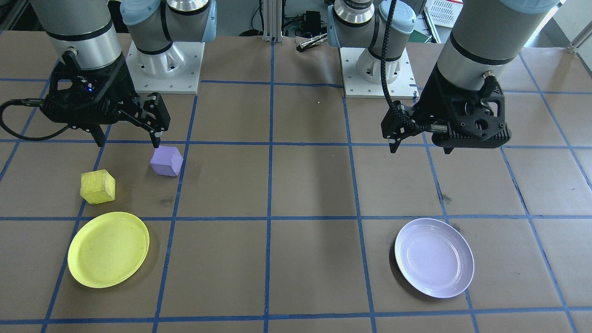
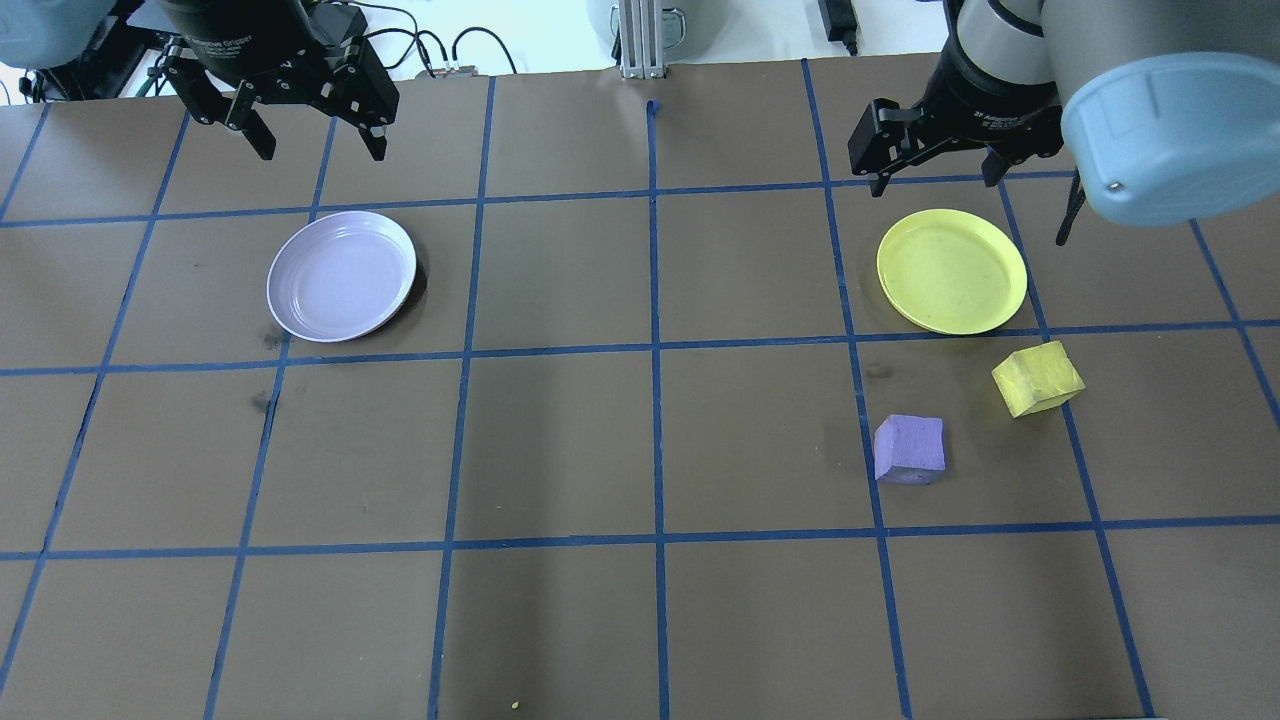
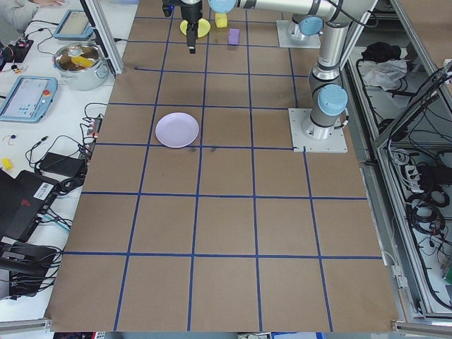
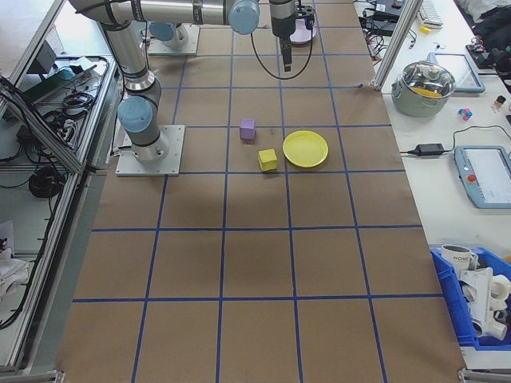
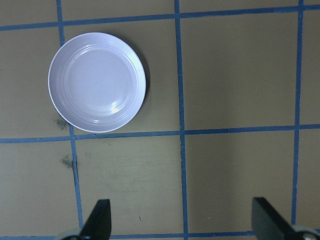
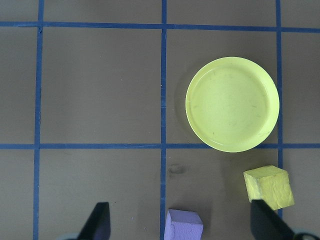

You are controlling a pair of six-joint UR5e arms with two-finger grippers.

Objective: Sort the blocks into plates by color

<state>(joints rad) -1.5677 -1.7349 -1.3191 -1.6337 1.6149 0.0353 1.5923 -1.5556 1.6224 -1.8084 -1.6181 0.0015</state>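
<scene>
Table: brown paper (image 2: 560,450) covers the whole work surface, ruled into squares by blue tape (image 2: 655,340); both arm bases are bolted along one edge.
Yellow plate: yellow plate (image 2: 951,270) sits on the robot's right half, nothing in it, open side up and ready to receive.
Lavender plate: lavender plate (image 2: 341,275) sits well apart on the left half, also holding nothing.
Yellow block: yellow block (image 2: 1037,378) rests on the paper just beside the yellow plate, not touching it.
Purple block: purple block (image 2: 909,449) lies near the yellow one, on the right half, far from its matching plate.
Right gripper: right gripper (image 1: 127,136) hangs above the table high up near the yellow plate, fingers spread wide and gripping nothing.
Left gripper: left gripper (image 2: 312,132) hovers beyond the lavender plate, likewise spread wide with nothing between its fingers.
Progress: neither block is sorted yet; the work looks to be at its start.
Why so: both blocks lie on the right arm's side, so that arm seems the natural one to pick first, probably with the purple block needing to cross the table.
</scene>
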